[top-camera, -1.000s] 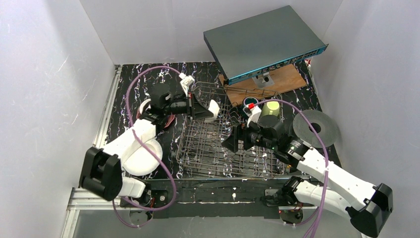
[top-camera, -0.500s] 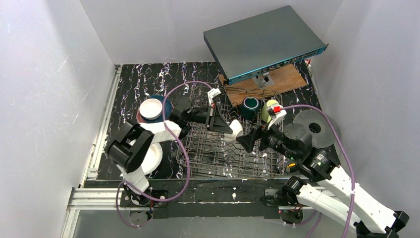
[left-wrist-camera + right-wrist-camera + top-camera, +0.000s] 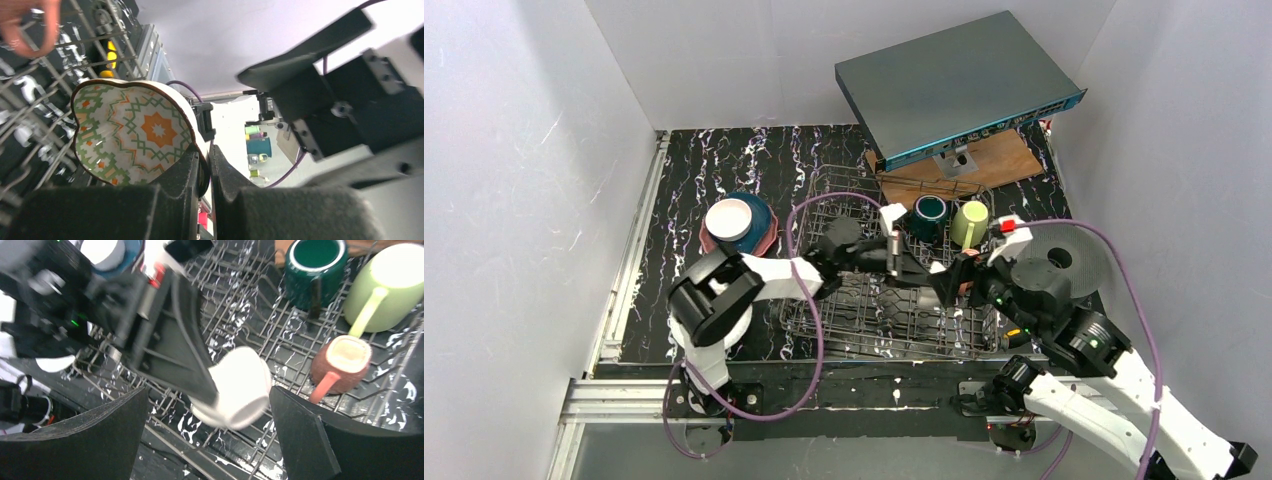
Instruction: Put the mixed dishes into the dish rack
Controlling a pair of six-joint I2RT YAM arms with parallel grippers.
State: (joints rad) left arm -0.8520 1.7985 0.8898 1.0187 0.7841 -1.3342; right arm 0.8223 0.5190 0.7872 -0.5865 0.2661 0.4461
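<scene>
While pinching the bowl [image 3: 131, 134] by its rim in the left gripper [image 3: 204, 161] above the rack [image 3: 874, 320], risks dropping it or knocking the spread-open right gripper [image 3: 207, 395], also above the rack.

Black tabletop [image 3: 684, 170] veined with white. A wire rack [image 3: 824, 192] sits at centre, a stack of plates [image 3: 767, 238] topped by a white bowl [image 3: 729, 220] at left, a wooden board [image 3: 996, 160] at the back, and a black disc [image 3: 1089, 268] beside the rack.
</scene>
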